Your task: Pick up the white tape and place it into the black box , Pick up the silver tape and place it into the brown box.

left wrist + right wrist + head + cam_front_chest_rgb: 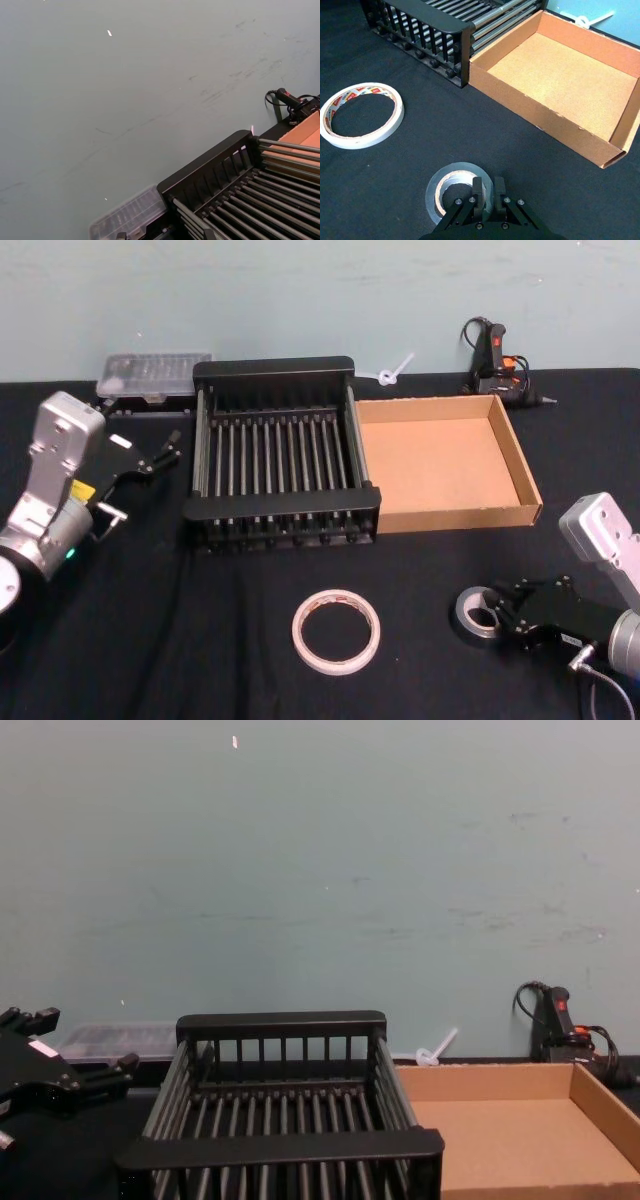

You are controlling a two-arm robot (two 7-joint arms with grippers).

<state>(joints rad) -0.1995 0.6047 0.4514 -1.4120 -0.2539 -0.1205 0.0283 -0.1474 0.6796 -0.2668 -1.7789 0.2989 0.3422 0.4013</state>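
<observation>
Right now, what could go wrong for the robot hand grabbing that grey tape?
The right hand pinches just one side of the silver tape, so the roll might tip or slip out when lifted. The brown box has a wall facing the hand; a low carry could bump it. The white tape still lies on the cloth, and the left hand waits beside the black box.
</observation>
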